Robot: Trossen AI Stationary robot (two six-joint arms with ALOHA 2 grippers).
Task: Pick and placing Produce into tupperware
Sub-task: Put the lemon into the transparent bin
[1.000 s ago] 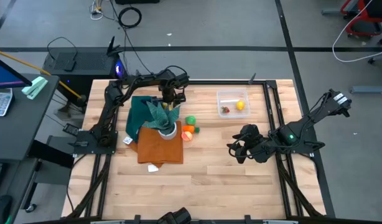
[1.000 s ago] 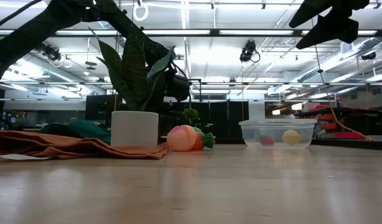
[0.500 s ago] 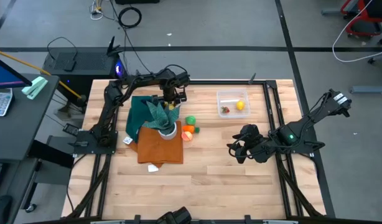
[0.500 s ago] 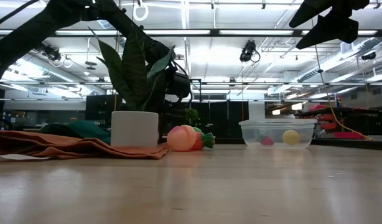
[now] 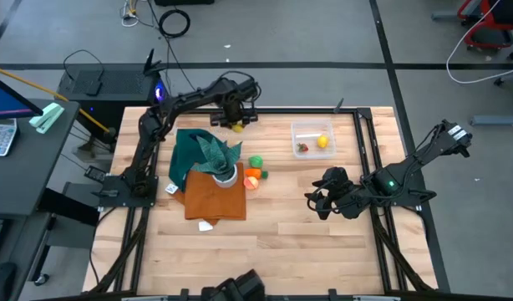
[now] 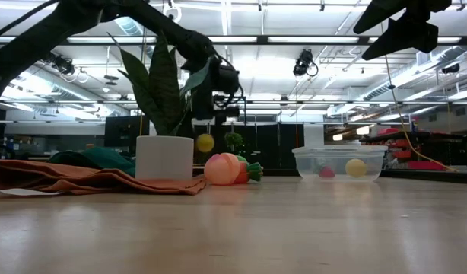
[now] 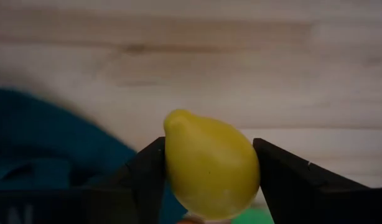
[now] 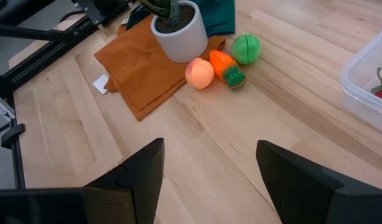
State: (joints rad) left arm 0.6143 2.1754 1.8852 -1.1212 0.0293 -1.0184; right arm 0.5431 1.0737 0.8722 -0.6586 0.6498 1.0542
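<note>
Left pincer (image 7: 209, 171) clamps the small yellow pear-shaped toy fruit (image 7: 211, 165) clear above the wooden surface (image 7: 241, 74), ready for carrying to the clear plastic rectangular tupperware (image 5: 312, 139).

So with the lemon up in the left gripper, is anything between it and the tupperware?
Nothing visible. The left gripper holds the yellow lemon clear of the table; bare wood runs to the tupperware. The potted plant sits off that line.

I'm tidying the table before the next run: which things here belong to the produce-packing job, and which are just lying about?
Job:
- yellow lemon, held in the left hand
- peach
- carrot
- green fruit
- tupperware, already holding a yellow and a red piece

Lying about:
- potted plant
- orange cloth
- green cloth
</note>
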